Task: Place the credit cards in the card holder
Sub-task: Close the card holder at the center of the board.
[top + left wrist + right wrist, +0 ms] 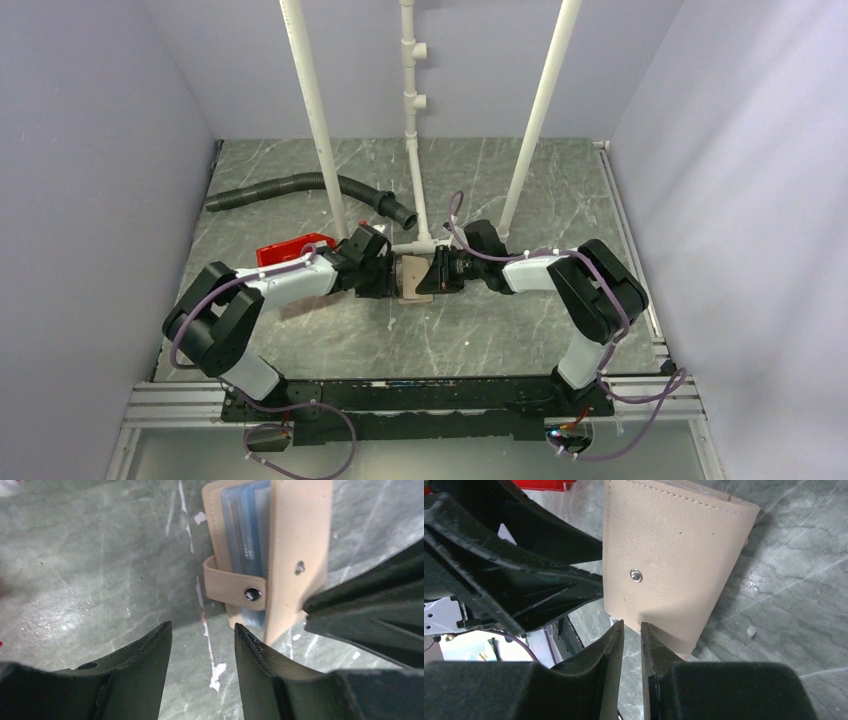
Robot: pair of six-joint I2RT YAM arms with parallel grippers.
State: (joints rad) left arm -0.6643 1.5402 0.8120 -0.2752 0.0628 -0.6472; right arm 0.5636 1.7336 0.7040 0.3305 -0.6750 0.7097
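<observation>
On surface (480, 330), between both arms: card holder (413, 278), tan cover (674, 555) lifted, blue sleeves (245, 530) showing. Narrow right fingers (611, 645) against cover's edge. Part-spread left fingers (150, 650) holding nothing, just short of snap tab (230, 586).

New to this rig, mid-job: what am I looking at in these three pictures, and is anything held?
A left arm and a right arm, each ending in a two-finger gripper, work over a grey table. The wide picture comes from a fixed camera above and behind them; the other two come from a camera on each wrist, looking past its fingers. On the table lie a red bin and a black hose. Between the arms is the tan card holder, partly open, blue pockets showing. The right gripper rests against its cover; the left gripper is open and empty. I see no loose cards.
</observation>
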